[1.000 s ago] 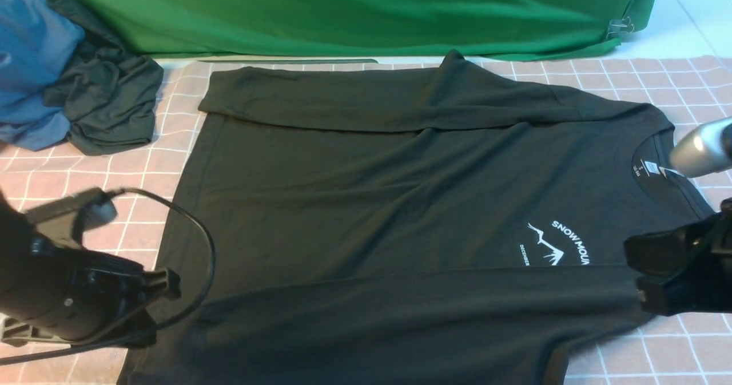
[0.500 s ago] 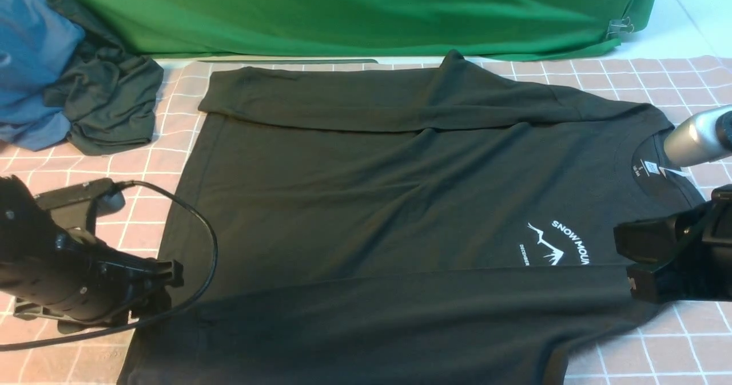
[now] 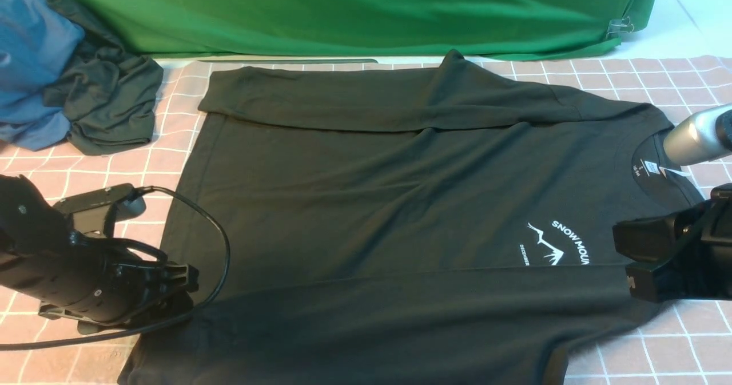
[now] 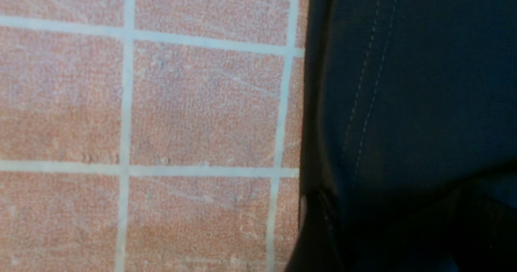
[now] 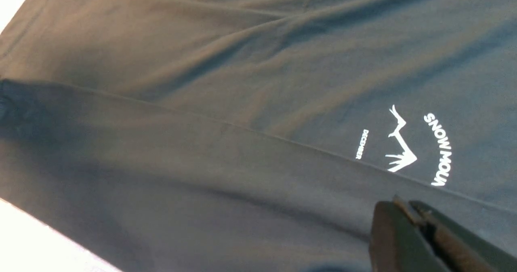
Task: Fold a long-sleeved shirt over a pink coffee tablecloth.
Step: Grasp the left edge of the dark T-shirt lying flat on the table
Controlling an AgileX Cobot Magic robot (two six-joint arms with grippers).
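The black long-sleeved shirt lies flat on the pink coffee tablecloth, collar to the right and both sleeves folded across the body. My left gripper sits low at the shirt's hem on the left and is open. In the left wrist view the stitched hem runs between its dark fingers, with the grid cloth beside it. My right gripper hovers by the near shoulder, just right of the white logo. In the right wrist view it is shut above the near sleeve, nothing visible between the tips.
A green cloth hangs along the back. A bunched dark garment with blue cloth lies at the back left. The left arm's cable loops over the shirt's edge. A metal clip hangs at the green cloth's right end.
My left arm has moved right and up to the shirt's hem, and its jaws have opened. The right gripper has shifted slightly left and stays shut. The shirt lies as before.
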